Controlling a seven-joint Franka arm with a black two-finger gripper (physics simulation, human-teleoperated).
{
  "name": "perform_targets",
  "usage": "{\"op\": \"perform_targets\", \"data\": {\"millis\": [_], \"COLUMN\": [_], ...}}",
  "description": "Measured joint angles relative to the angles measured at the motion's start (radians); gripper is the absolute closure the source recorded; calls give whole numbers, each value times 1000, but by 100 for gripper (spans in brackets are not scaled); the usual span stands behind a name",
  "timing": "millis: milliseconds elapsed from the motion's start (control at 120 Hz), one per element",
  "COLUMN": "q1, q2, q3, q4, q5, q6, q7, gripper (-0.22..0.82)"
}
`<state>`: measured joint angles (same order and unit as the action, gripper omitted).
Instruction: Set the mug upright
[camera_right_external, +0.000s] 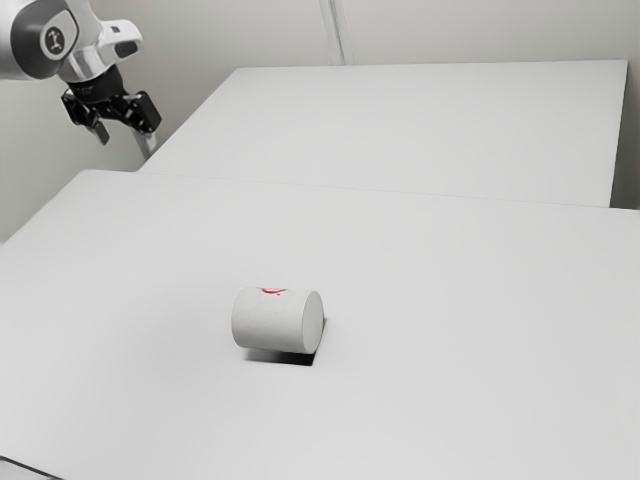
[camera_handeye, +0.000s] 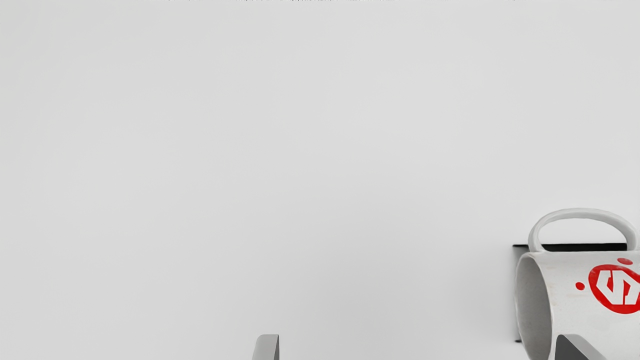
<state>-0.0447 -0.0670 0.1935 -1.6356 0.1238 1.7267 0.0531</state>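
The gripper (camera_right_external: 125, 135) hangs at the exterior view's upper left, well away from the mug and higher than the table. A white mug (camera_right_external: 275, 321) with a red mark lies on its side, its flat base facing the exterior view's right. In the wrist view the mug (camera_handeye: 595, 300) shows its open mouth, handle and red logo, partly behind one fingertip. My gripper (camera_handeye: 417, 347) is open, the fingertips far apart with bare table between them.
The white table (camera_right_external: 450, 320) carries the mug near its middle. Behind it stands another white surface (camera_right_external: 400, 125), with pale walls around. A thin dark edge (camera_right_external: 30, 467) crosses the exterior view's lower left corner.
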Motion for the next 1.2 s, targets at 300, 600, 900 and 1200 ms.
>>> {"op": "perform_targets", "data": {"millis": [300, 600, 900, 1200], "q1": [7, 147, 160, 148], "q2": [2, 34, 206, 315], "q3": [10, 66, 86, 86], "q4": [-40, -307, -405, -413], "q5": [-110, -485, -820, -997], "q6": [1, -13, -41, -43], "q7": [-29, -49, -55, -56], "gripper": [0, 0, 0, 0]}}
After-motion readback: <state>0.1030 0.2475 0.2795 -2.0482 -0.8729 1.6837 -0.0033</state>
